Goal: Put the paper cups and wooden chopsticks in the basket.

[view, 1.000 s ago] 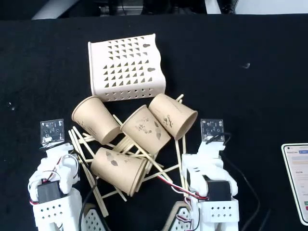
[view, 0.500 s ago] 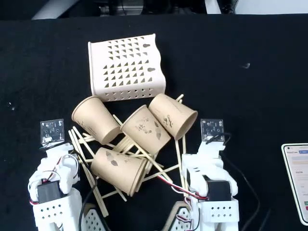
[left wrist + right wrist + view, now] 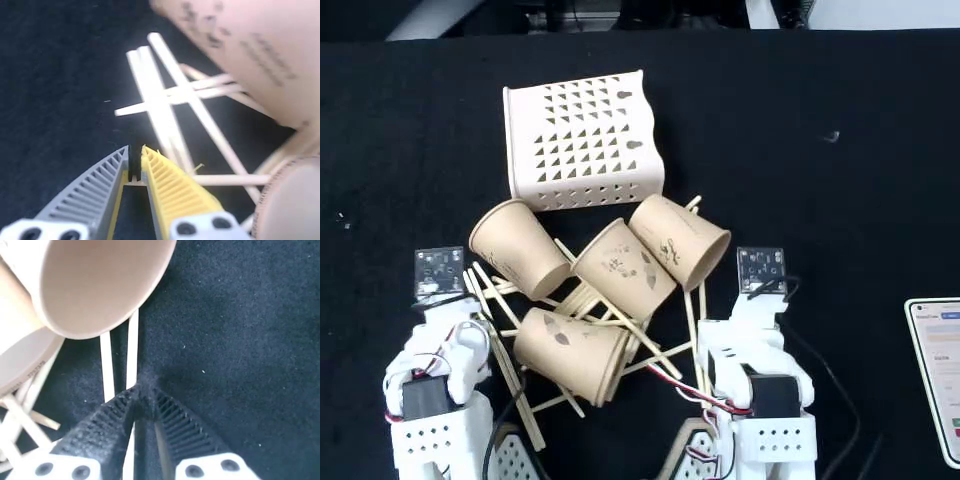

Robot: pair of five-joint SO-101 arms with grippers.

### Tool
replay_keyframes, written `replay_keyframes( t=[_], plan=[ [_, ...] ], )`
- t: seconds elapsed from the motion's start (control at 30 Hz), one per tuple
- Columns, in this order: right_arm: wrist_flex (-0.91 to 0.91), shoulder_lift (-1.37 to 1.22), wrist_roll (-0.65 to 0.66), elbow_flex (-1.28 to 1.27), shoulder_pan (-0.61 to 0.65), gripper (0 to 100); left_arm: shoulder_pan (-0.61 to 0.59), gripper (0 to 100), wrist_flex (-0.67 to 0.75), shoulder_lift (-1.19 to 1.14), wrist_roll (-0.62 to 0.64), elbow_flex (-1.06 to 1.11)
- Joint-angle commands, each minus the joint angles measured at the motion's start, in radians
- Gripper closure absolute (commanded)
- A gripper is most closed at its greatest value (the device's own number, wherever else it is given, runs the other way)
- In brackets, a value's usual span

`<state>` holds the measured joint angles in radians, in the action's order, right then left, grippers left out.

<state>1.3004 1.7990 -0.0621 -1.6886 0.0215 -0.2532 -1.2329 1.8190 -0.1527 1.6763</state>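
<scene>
The white perforated basket [image 3: 585, 140] lies on its side at the back of the black table. In front of it lie several brown paper cups on their sides: one at the left [image 3: 518, 248], one in the middle [image 3: 622, 268], one at the right [image 3: 680, 240] and one nearest the arms [image 3: 570, 352]. Wooden chopsticks [image 3: 510, 350] are scattered under and around them. My left gripper [image 3: 134, 150] is slightly open and empty, low over crossed chopsticks [image 3: 160, 105] beside a cup [image 3: 245, 50]. My right gripper [image 3: 144, 390] is shut, just short of a cup's open mouth [image 3: 100, 285], over two chopsticks [image 3: 132, 350].
The left arm [image 3: 432, 380] and the right arm [image 3: 755, 375] stand at the table's near edge, either side of the pile. A phone [image 3: 938, 370] lies at the right edge. Bare black cloth [image 3: 840, 180] stretches to the right and behind the basket.
The left arm has shifted slightly right. The nearest cup has been nudged a little toward the right. The right arm has kept still.
</scene>
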Motion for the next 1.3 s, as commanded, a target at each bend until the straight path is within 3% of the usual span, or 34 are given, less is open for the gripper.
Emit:
replay_keyframes(
  t=[0.0, 0.17, 0.23, 0.43, 0.57, 0.63, 0.77, 0.93, 1.03, 1.27],
  plan=[
    [0.005, 0.094, -0.011, 0.004, 0.014, 98.6, 0.077, 95, -0.003, 0.006, -0.003, 0.022],
    [-0.021, 0.094, -0.002, 0.007, 0.011, 98.3, 0.022, 94, -0.008, 0.008, -0.011, 0.018],
    [-0.089, 0.091, 0.031, 0.045, 0.003, 98.3, -0.036, 94, 0.077, 0.008, -0.021, -0.025],
    [-0.212, 0.093, 0.259, 0.357, -0.046, 98.3, -0.323, 94, 0.333, 0.008, -0.209, -0.216],
    [-0.226, 0.091, 0.331, 0.564, -0.046, 97.8, -0.4, 94, 0.42, 0.008, -0.192, -0.321],
    [-0.255, 0.087, 0.4, 0.644, -0.048, 92.1, -0.414, 89, 0.479, 0.008, -0.19, -0.384],
    [-0.307, 0.074, 0.351, 0.779, -0.049, 80.1, -0.412, 75, 0.641, 0.006, -0.009, -0.504],
    [-0.305, -0.071, 0.298, 1.102, -0.101, 80.1, -0.394, 77, 0.806, -0.012, 0.14, -0.644],
    [-0.226, -0.269, 0.299, 1.351, -0.101, 80.0, -0.297, 77, 0.783, -0.121, 0.149, -0.753],
    [0.014, -0.826, 0.281, 1.733, -0.1, 80.0, -0.073, 77, 0.422, -0.704, 0.144, -1.119]
  ],
)
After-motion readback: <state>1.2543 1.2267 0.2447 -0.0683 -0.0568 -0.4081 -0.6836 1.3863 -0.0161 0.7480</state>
